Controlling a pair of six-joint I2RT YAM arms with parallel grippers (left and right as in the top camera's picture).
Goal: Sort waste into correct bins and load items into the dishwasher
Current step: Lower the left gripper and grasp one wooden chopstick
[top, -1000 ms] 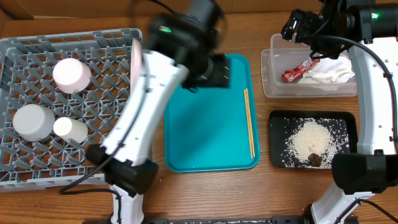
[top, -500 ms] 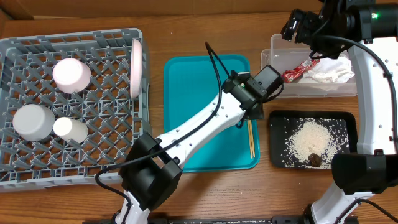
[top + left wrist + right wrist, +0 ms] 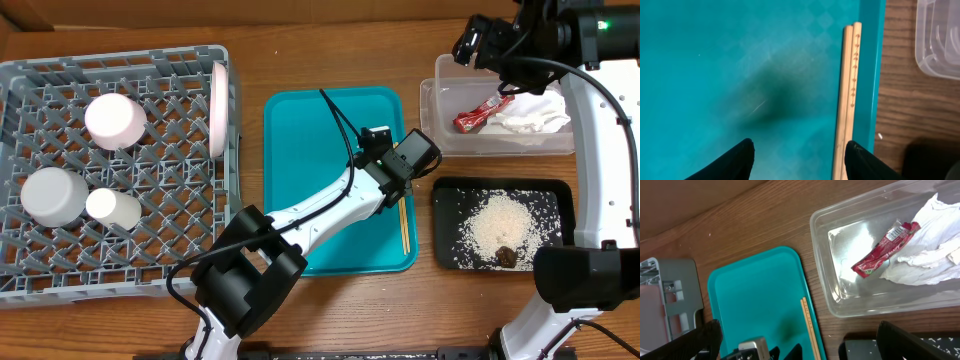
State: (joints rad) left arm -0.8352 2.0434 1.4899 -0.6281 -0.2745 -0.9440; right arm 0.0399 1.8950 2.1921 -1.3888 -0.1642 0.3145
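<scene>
Shows the left gripper [image 3: 800,160] low over the teal tray [image 3: 715,60], jaws parted and empty, bracketing the pair of chopsticks [image 3: 847,90], one finger just beside them. Places the chopsticks side by side along the tray's right edge, hence probably the off-centre approach. Suggests a pinch in preparation, for transfer to the dish rack [image 3: 20,75], with the plate [image 3: 218,108] already on edge at its right wall and three round bowls or cups [image 3: 115,120] on the grid. Shows the right gripper [image 3: 800,330] spread wide, holding nothing, raised beside the clear tub [image 3: 822,265], apparently out of the left arm's way. Locates the red wrapper [image 3: 882,250] and napkin [image 3: 935,245] inside the tub, the rice [image 3: 505,225] and brown lump [image 3: 507,256] on the black tray [image 3: 445,200].
</scene>
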